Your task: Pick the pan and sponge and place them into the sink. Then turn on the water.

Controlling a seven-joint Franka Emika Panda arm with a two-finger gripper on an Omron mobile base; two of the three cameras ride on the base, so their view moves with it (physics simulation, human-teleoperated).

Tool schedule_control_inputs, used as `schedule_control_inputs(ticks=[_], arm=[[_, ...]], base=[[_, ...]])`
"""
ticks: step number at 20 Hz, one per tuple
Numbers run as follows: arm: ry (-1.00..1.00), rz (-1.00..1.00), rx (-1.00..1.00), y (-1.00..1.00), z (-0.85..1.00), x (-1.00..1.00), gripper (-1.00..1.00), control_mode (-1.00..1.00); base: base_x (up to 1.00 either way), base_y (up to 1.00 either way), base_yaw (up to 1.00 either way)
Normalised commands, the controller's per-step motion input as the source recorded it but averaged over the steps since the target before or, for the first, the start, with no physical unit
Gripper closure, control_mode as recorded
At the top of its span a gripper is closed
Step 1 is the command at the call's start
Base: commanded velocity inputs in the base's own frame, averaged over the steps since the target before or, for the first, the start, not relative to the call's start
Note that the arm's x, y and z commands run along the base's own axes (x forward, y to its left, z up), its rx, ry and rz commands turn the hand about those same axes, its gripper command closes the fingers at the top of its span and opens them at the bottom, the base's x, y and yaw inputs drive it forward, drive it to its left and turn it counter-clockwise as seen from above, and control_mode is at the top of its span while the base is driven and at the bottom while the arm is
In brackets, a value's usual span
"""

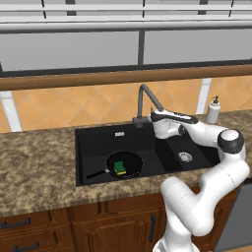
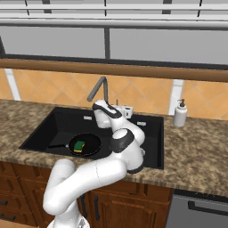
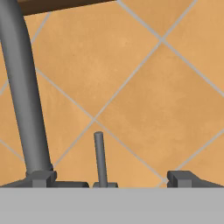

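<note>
The black pan (image 1: 133, 160) (image 2: 90, 140) lies in the large basin of the black sink (image 1: 98, 142) (image 2: 58, 124), handle pointing left. The green and yellow sponge (image 1: 119, 168) (image 2: 79, 146) rests inside the pan. My gripper (image 1: 151, 118) (image 2: 118, 108) (image 3: 114, 179) is up at the base of the dark grey gooseneck faucet (image 1: 142, 98) (image 2: 100, 89) (image 3: 24, 96), facing the tiled wall. It is open, and the thin upright faucet lever (image 3: 99, 157) stands between its fingertips (image 3: 188, 178) without touching them. No water runs from the spout.
A white soap dispenser (image 1: 213, 110) (image 2: 180, 115) stands on the granite counter (image 1: 34, 167) right of the sink. The smaller right basin shows its metal drain (image 1: 185, 157) below my arm. Tiled backsplash rises close behind the faucet.
</note>
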Motion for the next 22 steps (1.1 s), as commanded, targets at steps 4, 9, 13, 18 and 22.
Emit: schedule_control_inputs(ticks=[4, 9, 13, 18, 22], arm=[[0.00, 0.00, 0.00, 0.07, 0.00, 0.23, -1.00, -1.00], [0.00, 0.00, 0.00, 0.12, 0.00, 0.19, -1.00, -1.00], [0.00, 0.00, 0.00, 0.11, 0.00, 0.23, -1.00, -1.00], [0.00, 0.00, 0.00, 0.03, 0.00, 0.15, -1.00, -1.00], [0.00, 0.00, 0.00, 0.00, 0.00, 0.13, -1.00, -1.00]], base=[[0.00, 0.00, 0.00], [0.00, 0.00, 0.00], [0.00, 0.00, 0.00], [0.00, 0.00, 0.00], [0.00, 0.00, 0.00]])
